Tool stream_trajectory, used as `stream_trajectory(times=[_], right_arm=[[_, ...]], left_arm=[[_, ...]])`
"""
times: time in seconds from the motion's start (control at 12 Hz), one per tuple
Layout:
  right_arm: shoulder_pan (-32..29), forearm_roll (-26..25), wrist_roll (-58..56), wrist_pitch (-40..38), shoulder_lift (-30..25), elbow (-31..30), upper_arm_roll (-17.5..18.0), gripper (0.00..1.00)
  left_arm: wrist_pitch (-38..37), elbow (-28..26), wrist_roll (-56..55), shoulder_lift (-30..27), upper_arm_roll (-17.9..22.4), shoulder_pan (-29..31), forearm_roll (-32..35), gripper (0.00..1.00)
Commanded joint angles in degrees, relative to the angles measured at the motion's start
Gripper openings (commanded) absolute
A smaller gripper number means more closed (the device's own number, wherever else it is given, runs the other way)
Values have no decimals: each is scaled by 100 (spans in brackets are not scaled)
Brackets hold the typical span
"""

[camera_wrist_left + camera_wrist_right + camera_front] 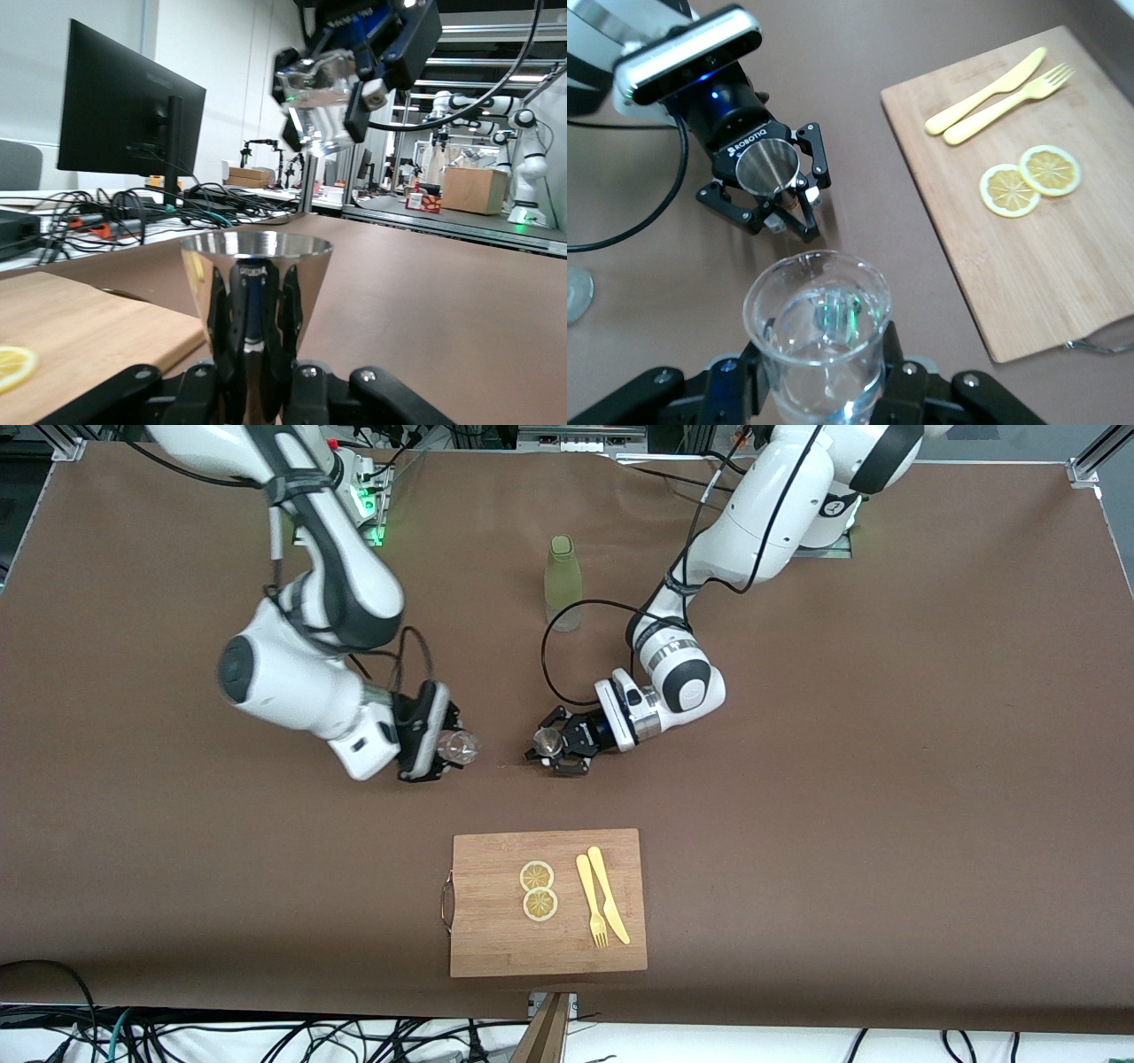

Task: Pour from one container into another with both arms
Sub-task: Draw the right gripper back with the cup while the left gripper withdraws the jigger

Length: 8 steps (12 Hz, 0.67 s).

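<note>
My right gripper [447, 748] is shut on a clear glass [461, 747], which it holds up in the air over the middle of the table. The right wrist view shows that glass [818, 323] between the black fingers [735, 390]. My left gripper [554, 748] is shut on a small steel cup [546, 740] that stands low by the table, a short gap from the glass. In the left wrist view the steel cup [257, 274] stands upright in my fingers [226, 341], and the clear glass [317, 97] hangs above it, leaning, in the right gripper.
A green bottle [563, 583] stands farther from the front camera, between the two arms. A wooden cutting board [487, 930] lies nearer to the camera, with two lemon slices [538, 890] and a yellow knife and fork [602, 895] on it.
</note>
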Motion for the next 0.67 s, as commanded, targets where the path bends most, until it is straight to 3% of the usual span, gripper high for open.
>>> stream_trajectory(times=[0.0, 0.25, 0.58], right_arm=[[-633, 1106, -796, -405, -185, -247, 77, 35], [-1214, 2127, -1824, -687, -168, -537, 33, 35], [-1891, 2200, -2827, -898, -124, -713, 15, 36]], left_arm=[[13, -210, 345, -297, -70, 263, 136, 0], [-39, -376, 153, -455, -87, 780, 794, 0], [-504, -649, -523, -701, -96, 1624, 2128, 0]])
